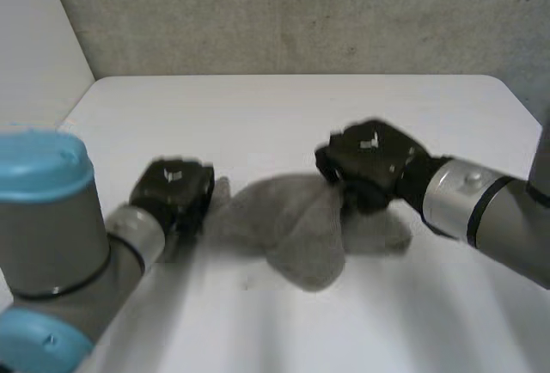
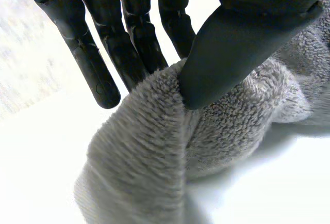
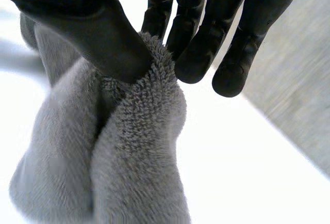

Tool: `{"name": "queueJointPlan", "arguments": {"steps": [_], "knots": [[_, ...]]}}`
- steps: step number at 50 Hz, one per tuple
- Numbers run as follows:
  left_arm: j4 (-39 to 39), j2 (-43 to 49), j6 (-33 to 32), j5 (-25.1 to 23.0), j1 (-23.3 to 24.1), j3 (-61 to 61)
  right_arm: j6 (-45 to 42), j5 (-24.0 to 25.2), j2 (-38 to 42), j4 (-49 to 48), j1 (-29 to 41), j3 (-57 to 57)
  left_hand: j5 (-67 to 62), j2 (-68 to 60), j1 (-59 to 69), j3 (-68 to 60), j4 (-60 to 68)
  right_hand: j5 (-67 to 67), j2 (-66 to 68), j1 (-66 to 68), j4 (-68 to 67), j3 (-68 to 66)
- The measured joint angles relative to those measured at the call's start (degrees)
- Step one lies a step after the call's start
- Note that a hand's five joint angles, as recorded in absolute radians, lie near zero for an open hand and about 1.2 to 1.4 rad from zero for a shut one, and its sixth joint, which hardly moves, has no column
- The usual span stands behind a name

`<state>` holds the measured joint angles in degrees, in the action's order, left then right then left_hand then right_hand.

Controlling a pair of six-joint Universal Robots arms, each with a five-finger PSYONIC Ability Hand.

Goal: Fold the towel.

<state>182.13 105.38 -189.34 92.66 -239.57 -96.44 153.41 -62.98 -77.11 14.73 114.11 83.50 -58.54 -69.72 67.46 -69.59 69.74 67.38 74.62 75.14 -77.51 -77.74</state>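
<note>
**Grey towel (image 1: 296, 227) pinched at two ends**

Grey and thick-piled, the towel hung crumpled over the middle of the white surface (image 1: 284, 115), bunched into soft lobes rather than spread flat. One rounded lobe bulged toward the near edge. A flatter part ran out to the right, beneath the right hand (image 1: 371, 163).

The left hand (image 1: 174, 191) sat at the towel's left end, raised above the surface. In the left wrist view its thumb (image 2: 232, 53) pressed on the crest of a raised fold of the pile. The straight fingers (image 2: 98, 64) stood on the fold's other side, so the cloth was pinched between them. The rest of the towel sloped away from that fold.

The right hand was at the far right part of the towel, over its upper edge. In the right wrist view its thumb (image 3: 103, 38) and fingers (image 3: 201, 53) closed together on a narrow ridge of cloth, the pile standing up between them. Two thick folds fell away from the pinch. Both hands therefore had hold of the towel, one at each end, with the bunched cloth between them.

The left arm (image 1: 51, 218), grey with a light-blue cap, rose at the near left. The right arm (image 1: 481, 201) reached in from the right. Beyond the surface's far edge stood a rough grey wall (image 1: 301, 12).
</note>
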Motion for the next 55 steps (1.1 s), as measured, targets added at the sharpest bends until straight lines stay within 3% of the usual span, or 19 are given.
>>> {"name": "queueJointPlan", "arguments": {"steps": [8,20,22,25,29,34,41,48,55], "knots": [[-1.9,-1.8,0.5,-0.3,0.2,-9.0,-10.9,-0.1,3.9,8.8,-3.6,1.9,0.0,0.0,0.0,0.0,0.0,0.0,0.0,0.0,0.0,0.0],[-11.2,-9.6,-0.2,-1.3,1.3,-16.9,-25.6,1.3,1.2,17.3,-8.2,9.1,0.0,0.0,0.0,0.0,0.0,0.0,0.0,0.0,0.0,0.0],[-12.2,-10.6,-0.4,-1.8,2.1,-17.9,-28.8,1.5,0.8,19.3,-8.5,10.4,0.0,0.0,0.0,0.0,0.0,-3.1,-1.8,-1.8,3.3,3.6],[-13.2,-11.6,-1.2,-2.7,3.4,-18.8,-33.2,2.2,0.3,22.3,-9.2,11.8,14.4,15.6,-14.3,15.4,-15.7,-26.8,-23.9,-25.2,26.2,26.3],[-13.6,-12.0,-2.6,-3.4,4.3,-18.6,-34.3,4.0,0.0,23.1,-10.4,12.2,31.4,33.0,-30.5,32.8,-33.0,-42.1,-37.8,-38.9,41.4,41.6],[-13.5,-12.0,-4.5,-3.6,3.2,-15.5,-25.1,7.5,-0.8,17.4,-11.7,11.0,38.9,39.9,-37.4,39.7,-39.9,-46.5,-40.7,-42.2,44.7,45.1],[-13.4,-11.9,-4.9,-3.4,0.1,-6.3,-1.3,11.6,-6.2,5.0,-13.0,10.4,41.7,42.9,-40.3,42.6,-42.7,-48.2,-43.7,-44.9,46.4,46.8],[-13.2,-8.9,-4.6,-3.2,-1.6,1.9,10.7,11.6,-7.7,1.2,-13.3,10.1,44.0,45.0,-42.5,44.8,-45.0,-50.7,-46.0,-46.9,49.1,49.0],[-13.7,0.3,-4.5,-2.7,-1.7,7.5,17.7,9.2,-1.7,1.5,-12.8,5.2,44.0,45.1,-42.6,44.9,-45.1,-51.5,-46.5,-47.7,49.1,49.6]]}}
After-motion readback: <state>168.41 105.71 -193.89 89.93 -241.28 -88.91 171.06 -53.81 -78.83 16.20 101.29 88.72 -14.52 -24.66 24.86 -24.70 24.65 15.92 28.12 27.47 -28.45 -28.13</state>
